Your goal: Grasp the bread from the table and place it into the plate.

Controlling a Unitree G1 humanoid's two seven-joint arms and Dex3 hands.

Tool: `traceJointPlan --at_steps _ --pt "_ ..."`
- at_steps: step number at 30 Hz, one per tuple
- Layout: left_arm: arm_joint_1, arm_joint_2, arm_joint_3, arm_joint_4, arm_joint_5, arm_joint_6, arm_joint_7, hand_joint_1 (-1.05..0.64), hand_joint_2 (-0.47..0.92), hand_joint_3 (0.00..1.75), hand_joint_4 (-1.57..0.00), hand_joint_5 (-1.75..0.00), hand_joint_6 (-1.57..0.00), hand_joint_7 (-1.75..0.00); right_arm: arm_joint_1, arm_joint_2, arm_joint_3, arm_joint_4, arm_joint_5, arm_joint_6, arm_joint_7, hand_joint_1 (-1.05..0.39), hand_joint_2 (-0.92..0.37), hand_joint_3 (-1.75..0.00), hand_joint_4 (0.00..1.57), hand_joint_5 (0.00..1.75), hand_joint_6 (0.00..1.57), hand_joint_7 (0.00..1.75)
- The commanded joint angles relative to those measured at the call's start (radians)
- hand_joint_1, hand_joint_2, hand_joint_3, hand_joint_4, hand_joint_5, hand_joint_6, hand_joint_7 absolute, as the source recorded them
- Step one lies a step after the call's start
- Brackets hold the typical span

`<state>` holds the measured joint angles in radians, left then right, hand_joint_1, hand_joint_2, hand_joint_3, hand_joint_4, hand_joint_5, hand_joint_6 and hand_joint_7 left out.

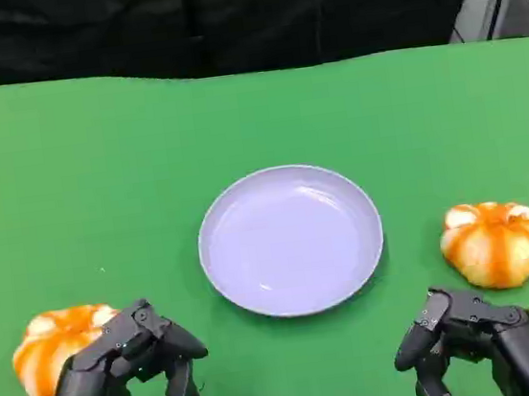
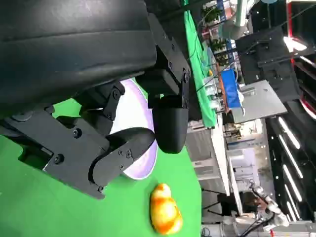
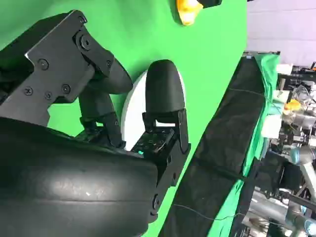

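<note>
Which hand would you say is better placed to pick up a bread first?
Probably the left hand: it sits right beside the left bread, while the right hand lies further from the right bread.

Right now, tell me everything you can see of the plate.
The plate is round, shallow and pale lavender, with a low raised rim and a glossy, plastic-looking surface. It sits flat and upright on the green table, about midway between the two breads, with nothing in it. Neither hand touches it; both hover at the near edge.
</note>
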<state>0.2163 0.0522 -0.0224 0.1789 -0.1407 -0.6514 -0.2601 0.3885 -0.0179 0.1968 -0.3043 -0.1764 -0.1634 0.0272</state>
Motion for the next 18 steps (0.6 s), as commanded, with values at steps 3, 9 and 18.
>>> traceJointPlan --at_steps 3,9,18 --pt "-0.009 0.013 0.012 0.009 0.000 -0.008 -0.007 -0.15 0.58 1.12 -0.77 -1.74 -0.74 -1.51 -0.006 -0.006 -0.006 -0.005 0.009 -0.005 -0.003 0.06 -0.32 -1.39 0.77 1.58 0.81 1.30" --pt "-0.008 0.011 0.014 0.009 0.001 -0.007 -0.005 -0.15 0.58 1.11 -0.78 -1.74 -0.74 -1.51 -0.004 -0.007 -0.005 -0.004 0.007 -0.005 -0.003 0.08 -0.32 -1.41 0.77 1.58 0.81 1.30" --pt "-0.007 0.011 0.014 0.006 0.001 -0.003 -0.005 -0.16 0.58 1.12 -0.78 -1.73 -0.74 -1.51 -0.004 -0.008 -0.005 -0.004 0.006 -0.005 -0.002 0.07 -0.32 -1.40 0.77 1.58 0.81 1.30"
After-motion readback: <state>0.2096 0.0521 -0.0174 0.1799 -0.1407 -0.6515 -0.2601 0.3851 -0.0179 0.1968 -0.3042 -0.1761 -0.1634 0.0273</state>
